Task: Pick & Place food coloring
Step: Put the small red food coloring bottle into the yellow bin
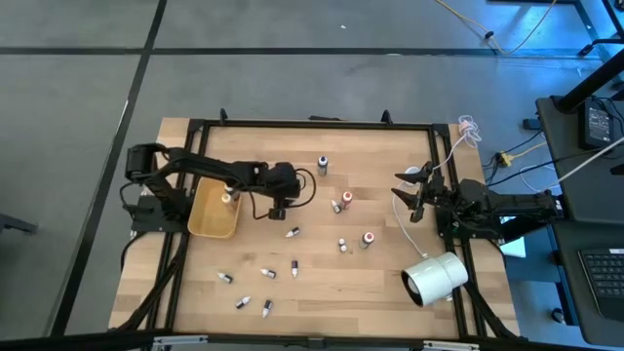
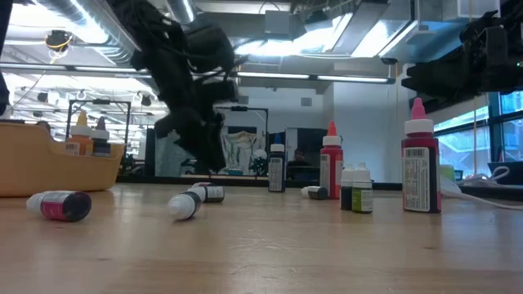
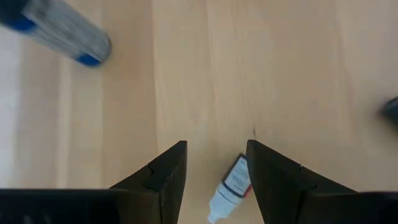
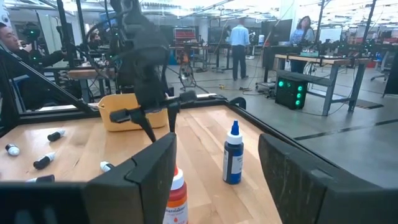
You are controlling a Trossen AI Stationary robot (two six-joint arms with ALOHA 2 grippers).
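Observation:
Several tiny food coloring bottles lie or stand scattered on the wooden table. My left gripper hovers open just right of the tan tray. In its wrist view it looks down on a white-capped bottle lying on its side between the fingers, close to one of them. In the low view that gripper hangs above the tabletop. My right gripper waits open near the table's right edge. In its wrist view it faces a standing blue-capped bottle and an orange bottle.
The tray holds bottles. A large white cylinder lies near the right front corner. Other bottles stand mid-table or lie toward the near edge. A white cable runs by the right arm. People stand in the room beyond.

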